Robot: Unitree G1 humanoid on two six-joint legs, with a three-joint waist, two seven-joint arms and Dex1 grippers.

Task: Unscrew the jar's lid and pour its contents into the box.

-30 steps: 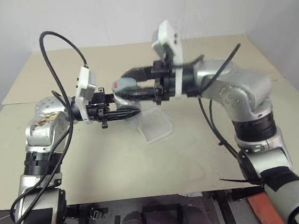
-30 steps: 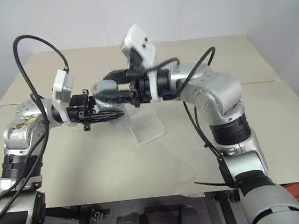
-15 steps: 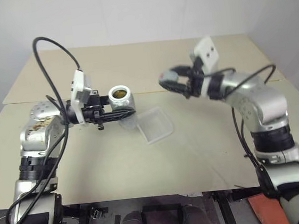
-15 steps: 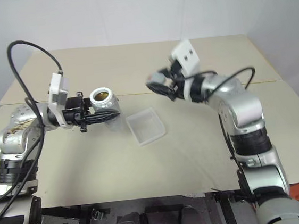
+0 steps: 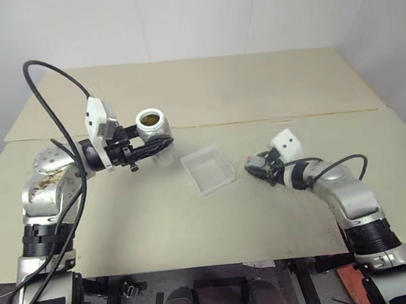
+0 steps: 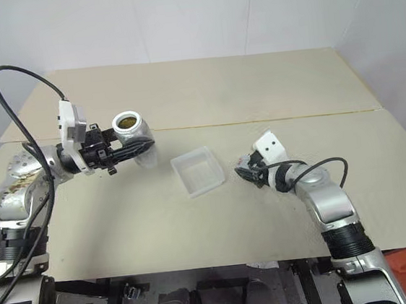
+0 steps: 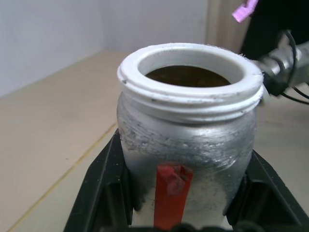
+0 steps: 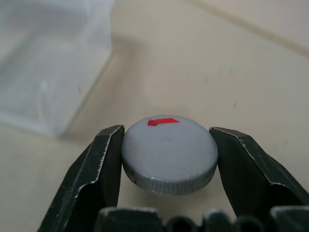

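Note:
My left gripper (image 5: 160, 143) is shut on the silvery jar (image 5: 153, 126) and holds it upright above the table, to the left of the box (image 5: 207, 170). The jar's white threaded mouth is uncovered, and brown contents (image 7: 188, 76) show inside. A red strip runs down the jar's side (image 7: 170, 193) between the black fingers (image 7: 104, 188). The box is a shallow translucent tray lying on the table. To its right, low at the table top, my right gripper (image 5: 253, 169) is shut on the grey lid (image 8: 169, 152), whose red mark faces up.
The table (image 5: 197, 232) is made of two beige boards with a seam running across behind the box. A black cable (image 5: 43, 81) loops above my left arm. White walls close off the back and the right side.
My right gripper has carried the lid off the jar, down and to the right, to the table beside the box. The jar's mouth is uncovered. My left gripper turned slightly with the jar.

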